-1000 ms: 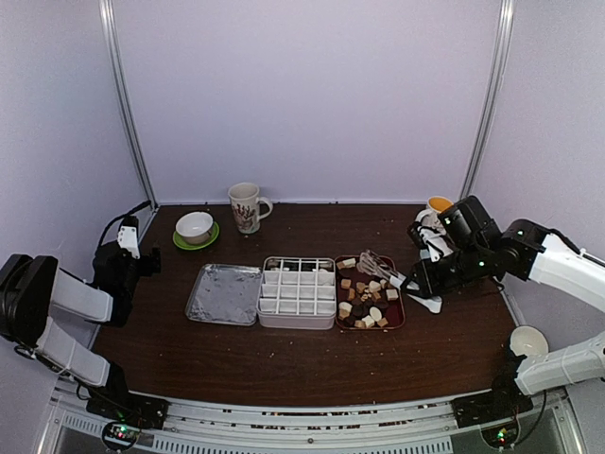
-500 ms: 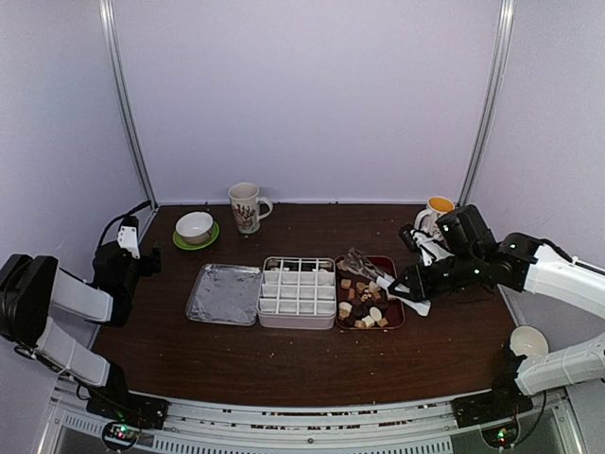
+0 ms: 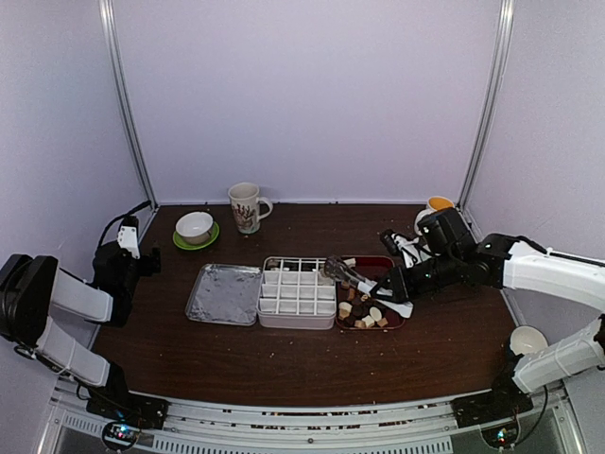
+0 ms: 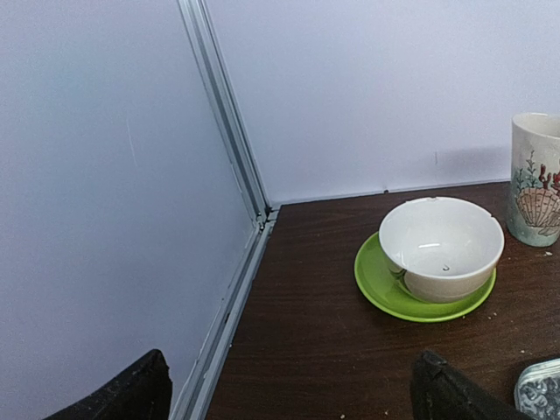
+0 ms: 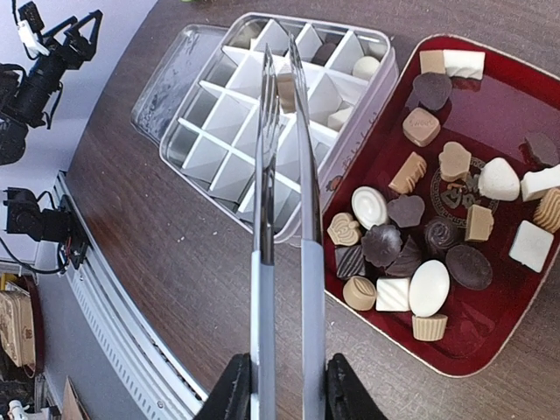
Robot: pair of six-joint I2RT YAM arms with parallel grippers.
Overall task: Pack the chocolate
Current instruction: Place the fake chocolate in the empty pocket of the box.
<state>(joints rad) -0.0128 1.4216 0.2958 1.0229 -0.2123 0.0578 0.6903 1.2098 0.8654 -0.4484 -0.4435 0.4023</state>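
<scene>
Several small chocolate (image 3: 364,312) pieces in dark brown, tan and white lie in the dark red tray (image 3: 398,324); the right wrist view shows the chocolate (image 5: 411,254) and tray (image 5: 507,114) close up. My right gripper (image 3: 402,284) (image 5: 284,385) is shut on the metal tongs (image 3: 364,282) (image 5: 302,219). The tong tips reach over the right side of the white divided box (image 3: 295,322) (image 5: 223,131), with a tan piece (image 5: 284,92) showing between them. A few pieces sit in the box's far cells. My left gripper (image 3: 146,262) (image 4: 293,394) is open and empty at the far left.
A foil-lined lid (image 3: 225,293) (image 5: 175,74) lies left of the box. A white bowl on a green saucer (image 3: 195,227) (image 4: 442,247) and a shell-print mug (image 3: 246,206) (image 4: 535,179) stand at the back left. An orange-filled cup (image 3: 438,204) stands behind the right arm.
My right arm has swung left with the tongs, carrying their tips from above the red tray to above the divided box's right side. The left arm has not moved.
</scene>
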